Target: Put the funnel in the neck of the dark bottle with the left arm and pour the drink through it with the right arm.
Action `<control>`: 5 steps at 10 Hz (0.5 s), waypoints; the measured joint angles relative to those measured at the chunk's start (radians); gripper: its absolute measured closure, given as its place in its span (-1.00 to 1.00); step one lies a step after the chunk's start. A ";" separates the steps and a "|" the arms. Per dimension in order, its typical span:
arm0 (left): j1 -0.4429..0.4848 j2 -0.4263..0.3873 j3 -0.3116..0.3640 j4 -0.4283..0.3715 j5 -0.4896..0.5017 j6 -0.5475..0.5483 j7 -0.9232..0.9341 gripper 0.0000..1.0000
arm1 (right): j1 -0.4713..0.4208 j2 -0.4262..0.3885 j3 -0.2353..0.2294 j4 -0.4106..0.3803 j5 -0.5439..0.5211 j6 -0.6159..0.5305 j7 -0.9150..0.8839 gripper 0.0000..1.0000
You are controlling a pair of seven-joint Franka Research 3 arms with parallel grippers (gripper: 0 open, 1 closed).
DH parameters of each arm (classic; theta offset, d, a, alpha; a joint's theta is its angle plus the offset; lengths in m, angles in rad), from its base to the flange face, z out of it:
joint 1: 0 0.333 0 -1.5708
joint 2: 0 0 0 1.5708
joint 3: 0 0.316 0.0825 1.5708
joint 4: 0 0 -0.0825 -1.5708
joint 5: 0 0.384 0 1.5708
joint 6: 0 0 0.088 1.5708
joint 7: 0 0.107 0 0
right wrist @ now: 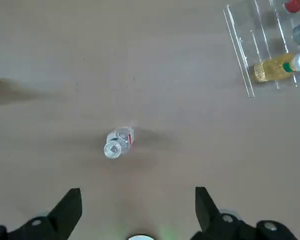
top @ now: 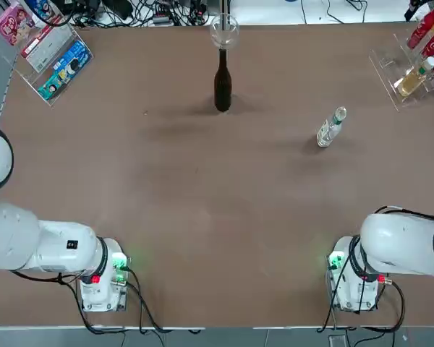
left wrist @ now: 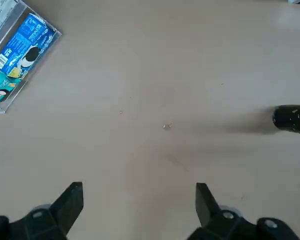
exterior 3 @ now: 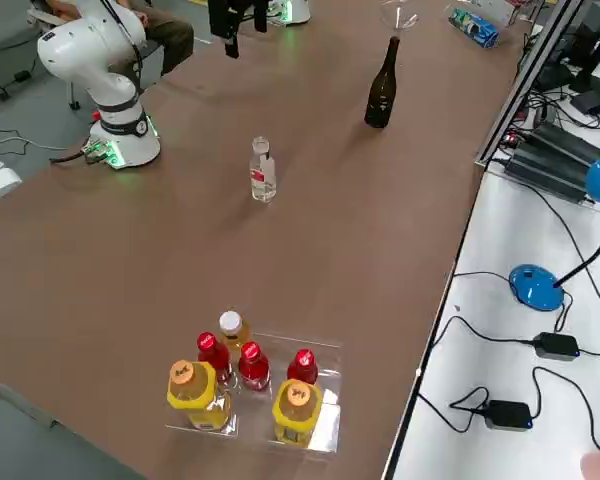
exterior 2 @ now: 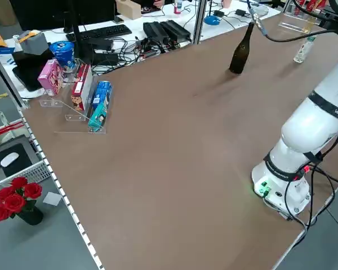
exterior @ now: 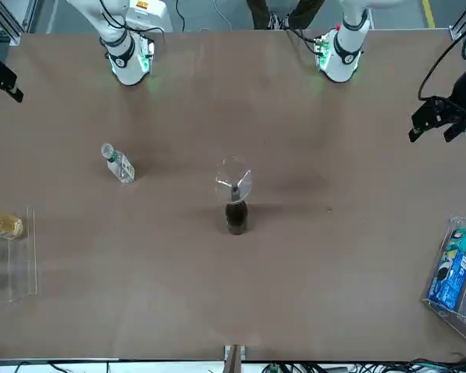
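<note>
Top view: the dark bottle [top: 222,87] stands upright at upper centre of the table [top: 202,217], with the funnel [top: 224,30] already seated in its neck. The drink [top: 330,127] stands upright to the right of it, well apart. Both arm bases sit at the bottom corners. A clear rack with red and yellowish bottles [top: 419,61] occupies the upper right.

Front view: the funnel's round rim shows directly above the bottle at centre; the drink is at middle left. The left gripper [exterior: 439,118] hangs at the right edge, away from every object.

Right side view: the right gripper [exterior 3: 230,22] is at the upper left of the frame, above the table and short of the drink.

Left wrist view: the left fingers [left wrist: 70,202] are spread wide over bare table; nothing lies between them.

Right wrist view: the right fingers [right wrist: 67,207] are likewise spread, with the drink at centre left of the frame, below and apart from them.

Judgement: the funnel step appears complete; the step in hand is the right arm's approach to the drink. The next move calls for descending around the bottle's body, closing firmly, then carrying it over the funnel. Whether its cap is on cannot be told.
</note>
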 joint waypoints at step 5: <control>0.000 0.000 0.000 0.000 0.000 0.000 0.041 -0.98 | 0.002 0.000 0.021 0.006 -0.002 -0.051 0.106 -1.00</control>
